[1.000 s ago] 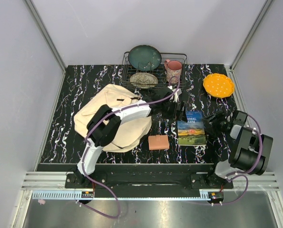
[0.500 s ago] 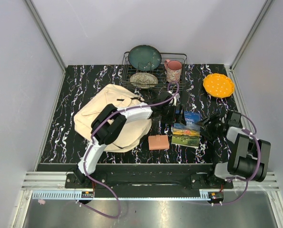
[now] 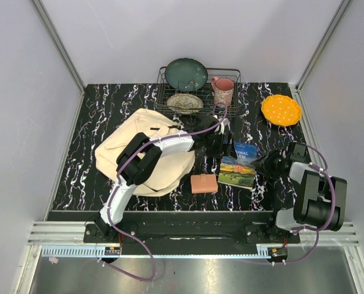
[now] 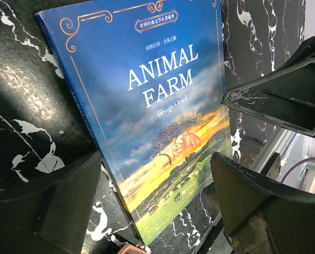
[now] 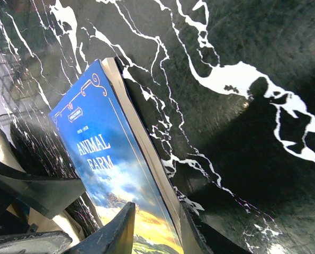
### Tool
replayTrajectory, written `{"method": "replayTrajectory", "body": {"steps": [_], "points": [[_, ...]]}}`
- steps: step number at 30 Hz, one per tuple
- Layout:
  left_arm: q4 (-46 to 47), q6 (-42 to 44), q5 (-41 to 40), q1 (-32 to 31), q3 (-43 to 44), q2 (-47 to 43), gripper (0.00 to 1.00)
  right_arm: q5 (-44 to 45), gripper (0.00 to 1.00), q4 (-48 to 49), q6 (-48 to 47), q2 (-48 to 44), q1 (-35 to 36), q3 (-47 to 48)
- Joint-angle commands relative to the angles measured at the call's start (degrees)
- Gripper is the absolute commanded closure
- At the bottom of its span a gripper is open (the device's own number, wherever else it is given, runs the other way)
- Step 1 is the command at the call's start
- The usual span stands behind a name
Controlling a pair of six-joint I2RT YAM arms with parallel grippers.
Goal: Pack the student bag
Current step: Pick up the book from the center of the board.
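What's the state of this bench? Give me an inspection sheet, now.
Surface: black white-veined marble tabletop, no spills seen.
Job's things: cream canvas backpack lying flat; blue Animal Farm paperback, lying flat, right of it.
Clutter: salmon rectangular block; black wire rack holding dark green plate, patterned plate, pink mug; orange dotted plate.
Pincers: left pincer open above the paperback; right pincer straddling its edge, grip unclear.
Cables: purple cables along both arms.
Surroundings: grey walls.
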Motion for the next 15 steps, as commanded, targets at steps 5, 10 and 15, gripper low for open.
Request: {"method": "replayTrajectory", "body": {"steps": [5,10,15], "points": [[3.4,-0.5,5.7,-2.2,0.0,0.9,0.15,-12.7,0.66,5.5,0.9,-0.3,3.1,-0.7],[3.3,-0.3,5.8,-2.2,0.2,0.7,0.16,-14.6,0.58,8.2,0.7,-0.4,3.1,-1.0],[3.3,-0.3,6.0,-2.2,0.2,0.6,0.17,-16.9,0.59,10.9,1.4,0.0,3.1,-1.6]]}}
